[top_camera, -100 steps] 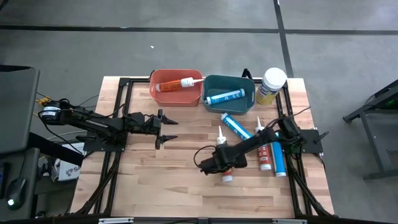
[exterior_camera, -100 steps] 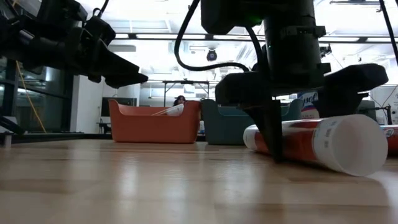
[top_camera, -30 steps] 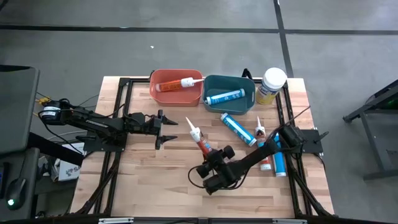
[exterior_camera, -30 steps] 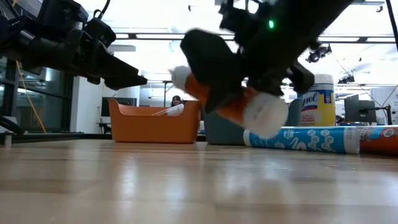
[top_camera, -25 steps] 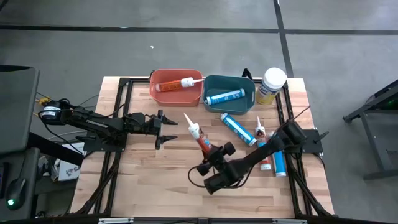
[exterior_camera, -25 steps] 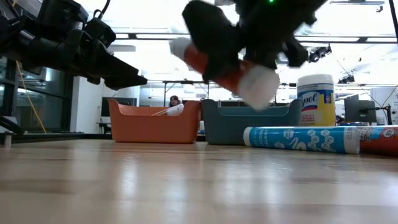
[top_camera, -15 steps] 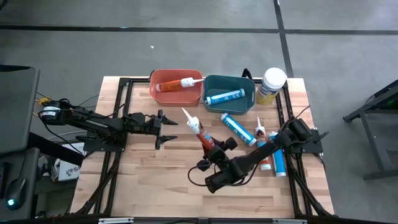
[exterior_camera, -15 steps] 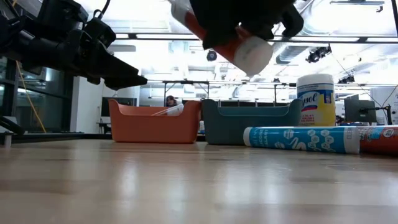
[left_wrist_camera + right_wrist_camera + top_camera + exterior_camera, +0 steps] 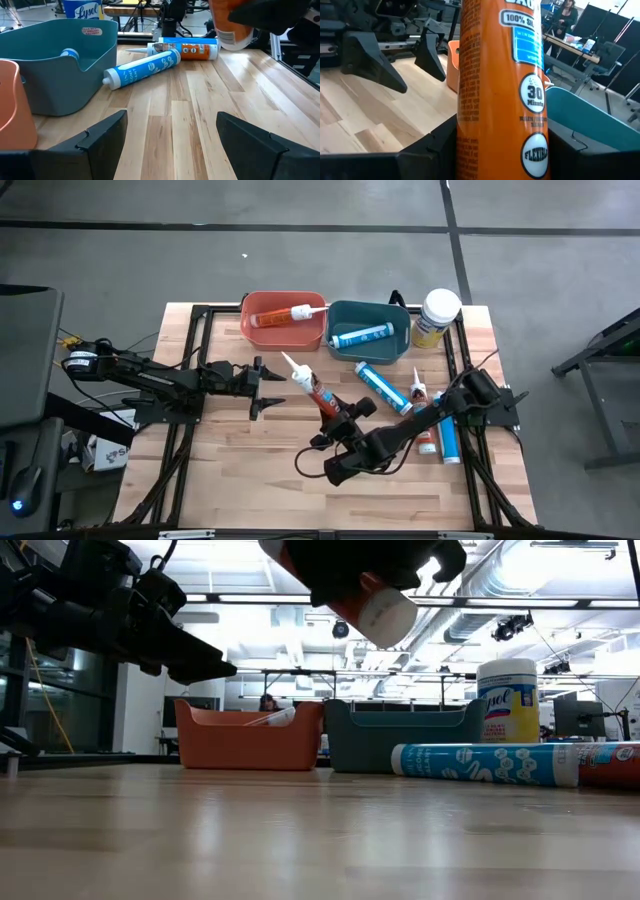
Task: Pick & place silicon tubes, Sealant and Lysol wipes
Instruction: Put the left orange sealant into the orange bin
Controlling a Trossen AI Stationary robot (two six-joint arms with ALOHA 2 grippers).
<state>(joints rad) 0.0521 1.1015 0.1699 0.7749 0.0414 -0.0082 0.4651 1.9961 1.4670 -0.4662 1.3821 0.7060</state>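
My right gripper (image 9: 340,417) is shut on an orange silicone tube (image 9: 318,393) above the middle of the table, its white nozzle (image 9: 291,366) toward the orange bin (image 9: 284,335). The tube fills the right wrist view (image 9: 500,90) and shows high in the low view (image 9: 350,585). My left gripper (image 9: 270,388) is open and empty at the table's left. The Lysol wipes canister (image 9: 436,317) stands upright at the far right, beside the teal bin (image 9: 368,342). A blue tube (image 9: 380,387) lies on the table. My right gripper pinches the orange tube's body near its flat base end (image 9: 495,150) between its two fingers (image 9: 437,147), one on each side, lying across the tube. The tube is lifted clear of the table and tilted, nozzle toward the table's far-left; its base (image 9: 385,610) faces the near edge.
The orange bin holds another orange tube (image 9: 280,317); the teal bin holds a blue tube (image 9: 358,335). Two blue tubes (image 9: 449,438) and an orange tube (image 9: 428,438) lie at the right. Black frame rails (image 9: 200,330) border the table.
My right gripper has risen with the orange tube and gone toward the table's far-left, toward the orange bin. The tube stays in the hold, clear of the table, nozzle leading.
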